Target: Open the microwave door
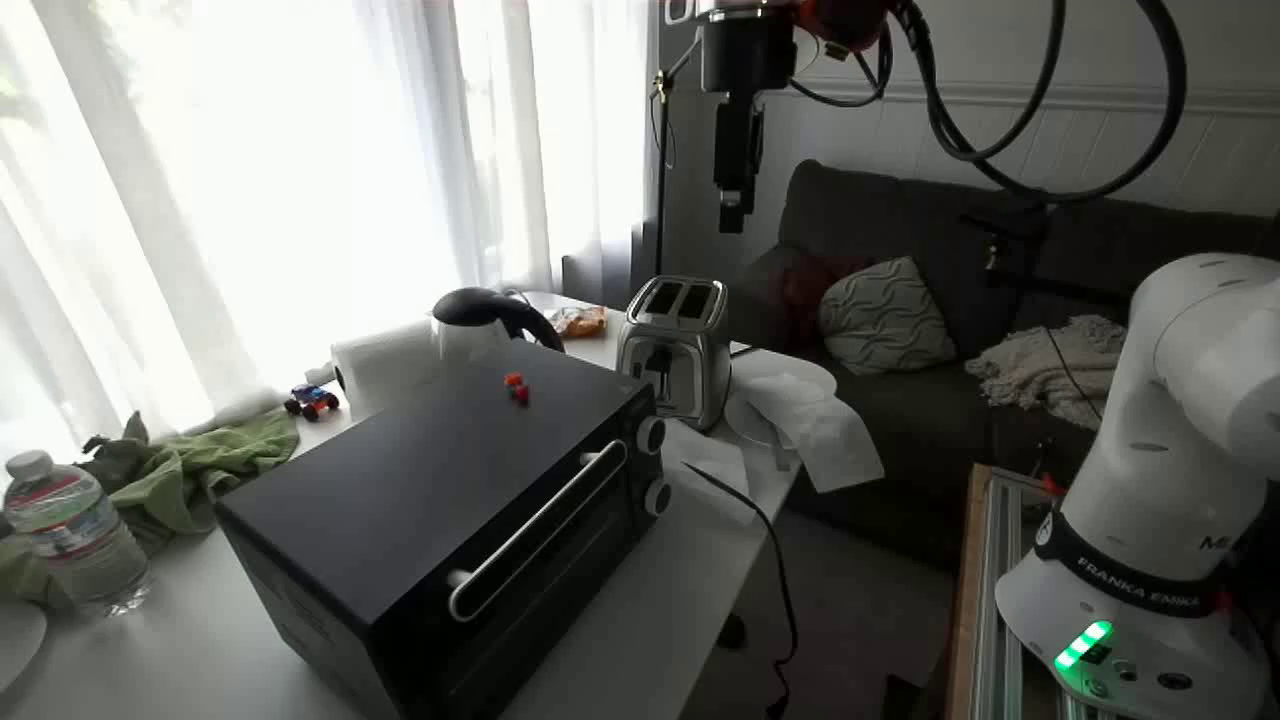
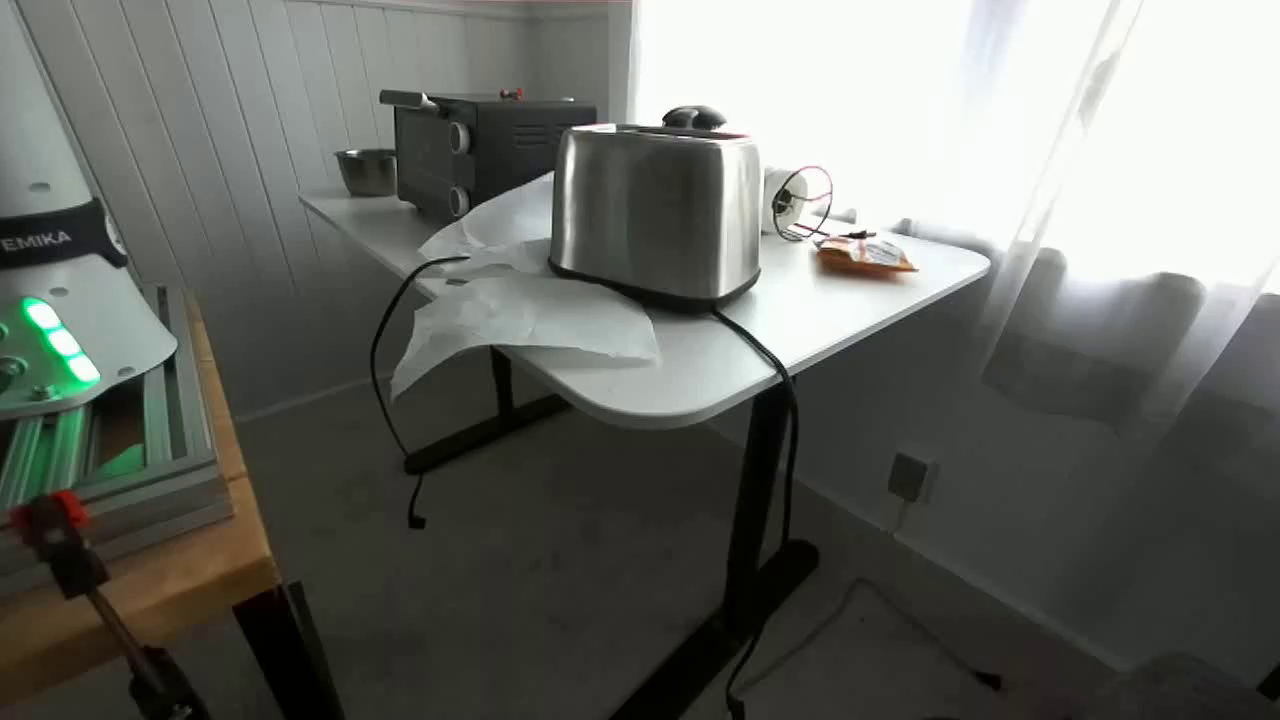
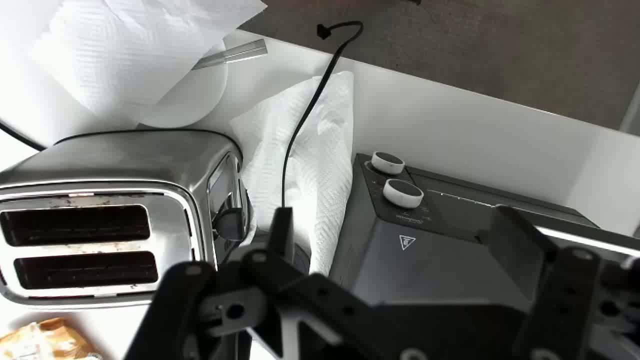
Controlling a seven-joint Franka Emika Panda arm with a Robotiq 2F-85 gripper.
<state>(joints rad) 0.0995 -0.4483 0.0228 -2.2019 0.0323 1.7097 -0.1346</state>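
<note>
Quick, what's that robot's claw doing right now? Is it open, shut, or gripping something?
Gripper: open, its two fingers spread wide apart in the wrist view, with nothing held between them.

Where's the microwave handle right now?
In both exterior views, the handle runs along the top of the shut door, left of the knobs; in the wrist view, it's at the right edge.

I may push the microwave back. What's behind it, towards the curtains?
A kettle, a white roll and a toy truck show there. The microwave hides the kettle's base and anything close against its back.
</note>
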